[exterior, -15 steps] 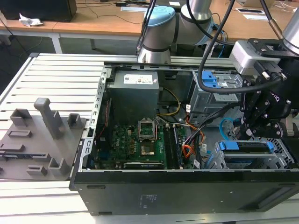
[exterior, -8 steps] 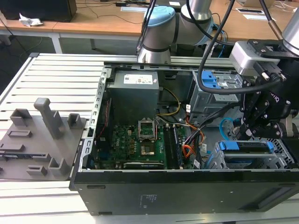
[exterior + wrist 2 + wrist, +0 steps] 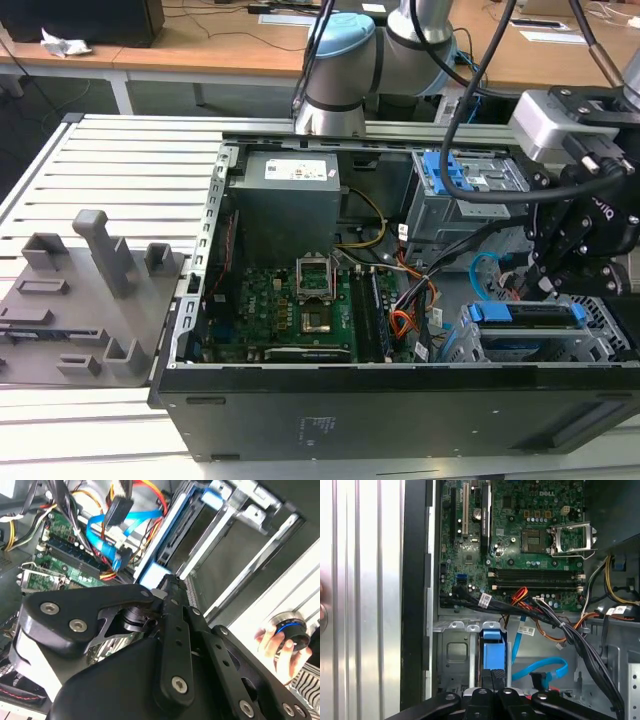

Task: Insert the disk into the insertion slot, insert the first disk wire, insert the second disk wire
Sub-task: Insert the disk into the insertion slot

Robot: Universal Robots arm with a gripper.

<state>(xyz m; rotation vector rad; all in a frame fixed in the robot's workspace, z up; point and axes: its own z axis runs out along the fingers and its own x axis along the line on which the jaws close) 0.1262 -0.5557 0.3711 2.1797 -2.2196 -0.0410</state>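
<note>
The disk sits edge-up in the insertion slot, the low grey cage at the case's front corner on the exterior view's right; mainly its blue carrier frame shows. My gripper is over that carrier with its black fingers pressed together, tips near the blue end piece. The second disk wire, a thin light-blue cable, loops beside the cage with its dark plug lying loose. That cable curls just inboard of the gripper.
A taller grey bay with a blue latch stands behind the cage. Red-orange wires and a black cable bundle cross between motherboard and cage. A grey fixture plate lies outside the case. A hand holds a round device.
</note>
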